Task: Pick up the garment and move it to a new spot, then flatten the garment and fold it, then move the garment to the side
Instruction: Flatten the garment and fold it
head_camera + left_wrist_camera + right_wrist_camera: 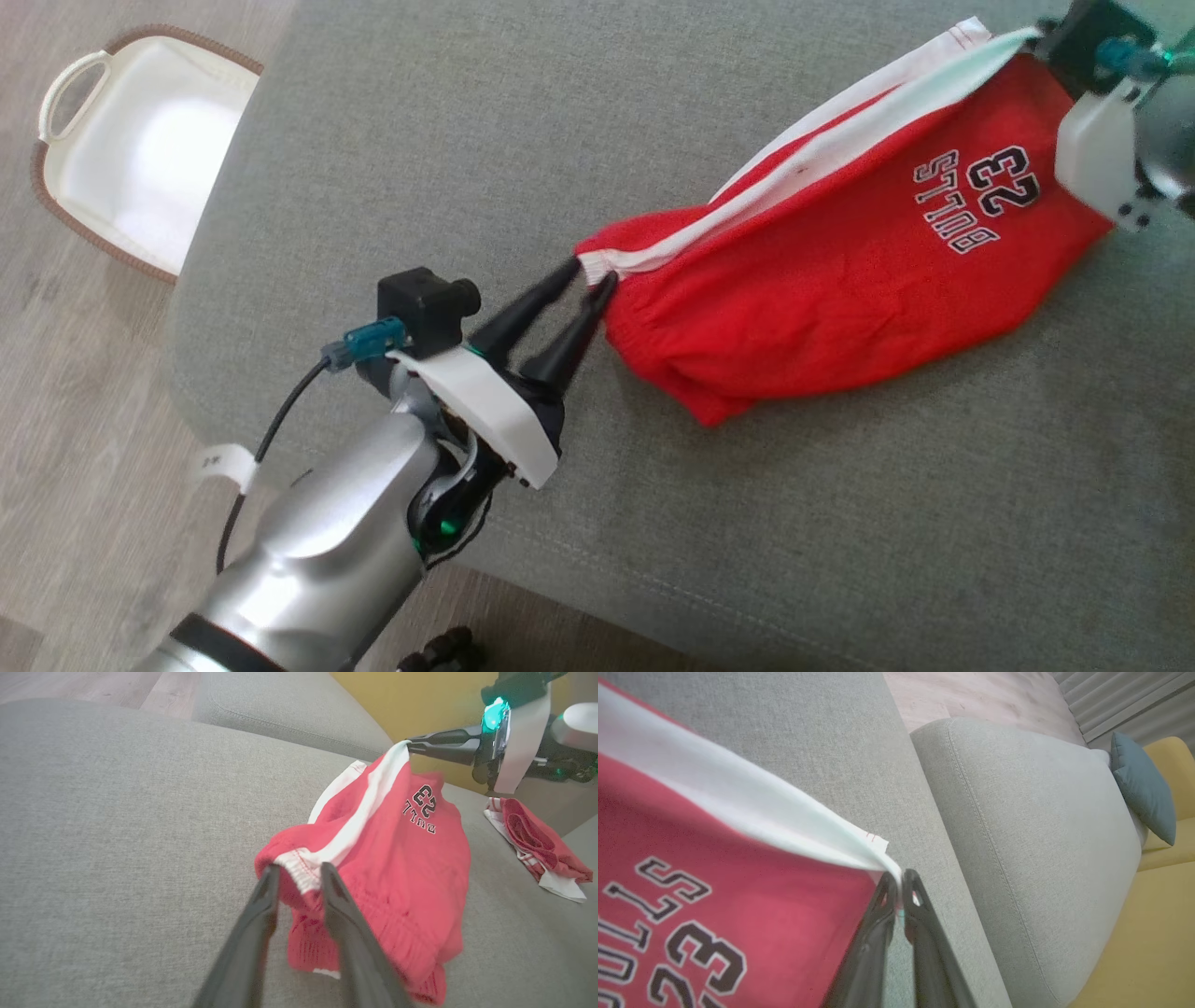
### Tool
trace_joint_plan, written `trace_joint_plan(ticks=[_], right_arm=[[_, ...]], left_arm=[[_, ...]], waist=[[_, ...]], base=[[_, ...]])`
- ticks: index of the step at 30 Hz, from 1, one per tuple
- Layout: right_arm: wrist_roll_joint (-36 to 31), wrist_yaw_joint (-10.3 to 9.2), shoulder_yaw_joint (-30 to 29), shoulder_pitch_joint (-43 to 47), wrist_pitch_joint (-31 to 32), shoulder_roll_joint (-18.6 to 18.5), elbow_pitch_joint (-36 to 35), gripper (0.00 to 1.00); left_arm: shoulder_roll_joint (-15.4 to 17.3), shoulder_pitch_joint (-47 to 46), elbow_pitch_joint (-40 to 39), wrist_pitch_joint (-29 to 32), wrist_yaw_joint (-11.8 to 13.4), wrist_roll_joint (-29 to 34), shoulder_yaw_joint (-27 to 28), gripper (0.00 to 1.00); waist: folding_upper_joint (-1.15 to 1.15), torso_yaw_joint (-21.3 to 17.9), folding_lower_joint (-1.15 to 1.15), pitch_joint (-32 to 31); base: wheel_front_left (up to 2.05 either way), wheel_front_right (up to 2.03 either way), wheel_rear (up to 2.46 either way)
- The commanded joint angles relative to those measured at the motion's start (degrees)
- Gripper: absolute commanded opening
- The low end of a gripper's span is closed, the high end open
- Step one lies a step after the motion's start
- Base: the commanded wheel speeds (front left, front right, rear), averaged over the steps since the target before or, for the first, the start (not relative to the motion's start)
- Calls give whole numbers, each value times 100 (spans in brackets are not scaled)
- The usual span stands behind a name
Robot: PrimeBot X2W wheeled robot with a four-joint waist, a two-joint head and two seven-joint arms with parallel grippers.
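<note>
- On the grey fabric sofa seat [467, 140], the red jersey-cloth garment [840, 280], a pair of shorts with a white side stripe and black "BULLS 23" print, is drawn out between the two hands, running from 7 o'clock to 1 o'clock in the head view.
- The right hand [899, 884] is clenched on the white-striped hem corner at the 1 o'clock end and holds it up off the seat.
- The left hand [590, 275] is at the 7 o'clock end. Its fingers stand a little apart with the elastic waistband corner between the tips, and I cannot tell whether it is pinching the cloth or has let go.
- The belly of the garment rests on the seat, puckered and rumpled along the waistband, so it seems to be at its working spot and partway through flattening.
- Left to do, in my judgement: lay the raised corner down, smooth the cloth, fold it, then shift it aside.
- A second red-and-white cloth bundle [537, 844] lies at 3 o'clock of the garment in the left wrist view, well apart from it.
</note>
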Motion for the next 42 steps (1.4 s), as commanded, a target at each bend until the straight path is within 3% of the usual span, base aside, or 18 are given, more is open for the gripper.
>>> trace_joint_plan(ticks=[1,6,12,17,21,24,30,37,42], right_arm=[[19,-6,-48,-218,-164,39,82,100],[110,-6,-430,-293,-618,310,644,100],[289,-6,-1553,176,-1456,887,1508,100],[498,-6,-2444,642,-2065,1420,1892,100],[620,-6,-2932,984,-2210,1723,1874,100],[626,-6,-3413,1317,-2248,1915,1685,100],[150,-6,-4580,2294,-2253,2182,662,100],[-691,-6,-5793,3733,-2254,2712,-364,100],[-1115,-6,-6391,4658,-2248,3148,-930,100]], left_arm=[[95,-257,-54,-70,-35,82,272,99],[24,-226,85,-70,-35,285,557,100],[78,-45,220,-70,-36,533,911,100],[83,204,89,-71,57,694,1630,100],[89,395,-133,-71,181,883,2142,100],[122,614,-396,-71,248,1223,2515,100],[76,1123,-858,-71,377,1841,3201,100],[-248,1826,-1101,-71,516,2281,3816,100],[-501,2287,-1138,-71,466,2505,4095,100]], waist=[[0,17,0,26],[0,-20,0,-3],[0,-294,0,-373],[0,-593,0,-760],[0,-800,0,-999],[0,-1003,0,-1170],[0,-1424,0,-1512],[0,-1859,0,-1834],[0,-2095,0,-1977]], base=[[0,0,0],[0,0,0],[0,0,0],[0,0,0],[0,0,0],[0,0,0],[0,0,0],[0,0,0],[0,0,0]])
